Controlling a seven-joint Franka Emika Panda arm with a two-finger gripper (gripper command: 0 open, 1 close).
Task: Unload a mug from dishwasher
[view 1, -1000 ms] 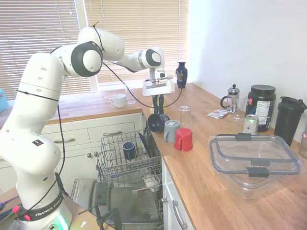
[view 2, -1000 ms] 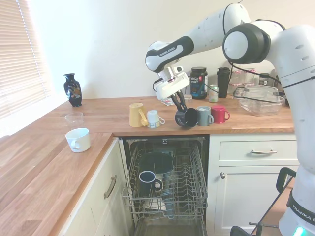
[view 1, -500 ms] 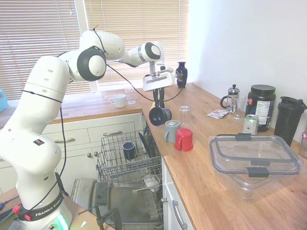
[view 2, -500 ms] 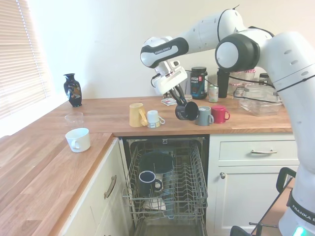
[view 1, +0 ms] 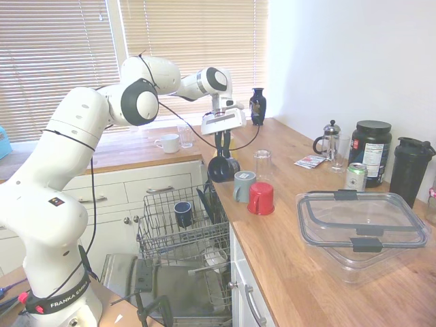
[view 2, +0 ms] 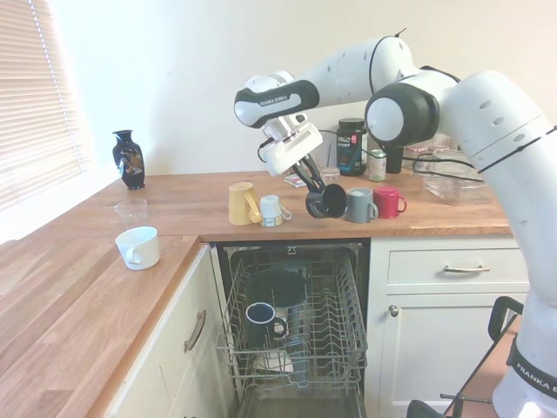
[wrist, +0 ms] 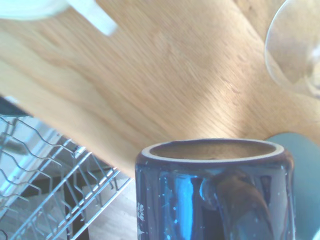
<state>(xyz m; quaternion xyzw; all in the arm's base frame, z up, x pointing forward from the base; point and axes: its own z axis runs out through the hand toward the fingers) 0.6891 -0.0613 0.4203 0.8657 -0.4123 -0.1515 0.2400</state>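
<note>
Mug (wrist: 212, 192) glossy dark navy, pale speckles; rack (view 1: 163, 228) grey wire.

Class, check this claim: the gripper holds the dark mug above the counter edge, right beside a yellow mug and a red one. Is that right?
Wrong only in colour. In the first exterior view the gripper holds the dark mug beside a grey mug, which stands next to the red mug. The yellow mug stands further off, as the second exterior view shows.

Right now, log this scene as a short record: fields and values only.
pincer: shut on dark mug
dark mug: tilted on its side, held over the counter edge, beside the grey mug
red mug: on the worktop, next to the grey one
dishwasher: door down, rack out
blue mug: in the rack
</note>
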